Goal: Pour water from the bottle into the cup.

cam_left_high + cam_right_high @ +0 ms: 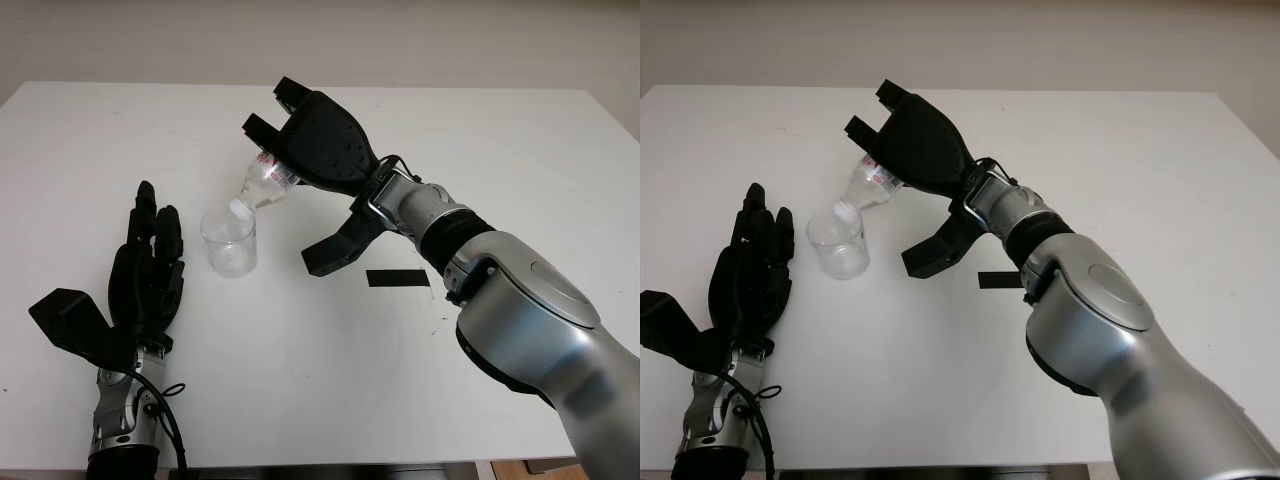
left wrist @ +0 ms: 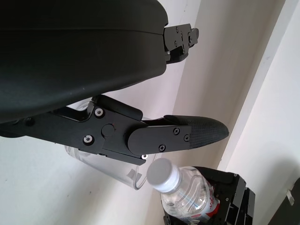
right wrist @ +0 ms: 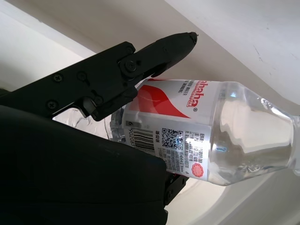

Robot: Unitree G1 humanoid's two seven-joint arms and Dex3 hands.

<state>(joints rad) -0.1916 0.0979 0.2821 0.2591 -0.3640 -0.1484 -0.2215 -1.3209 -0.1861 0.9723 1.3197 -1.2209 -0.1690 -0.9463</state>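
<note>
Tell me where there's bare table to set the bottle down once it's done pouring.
Bare table lies along the far edge behind the right hand, and on the right side beyond the black tape strip. It is crowded around the cup, with the bottle tilted over its rim and the open left hand just beside it above the table.

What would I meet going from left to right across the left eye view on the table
left hand → cup → bottle → right hand → black strip
</note>
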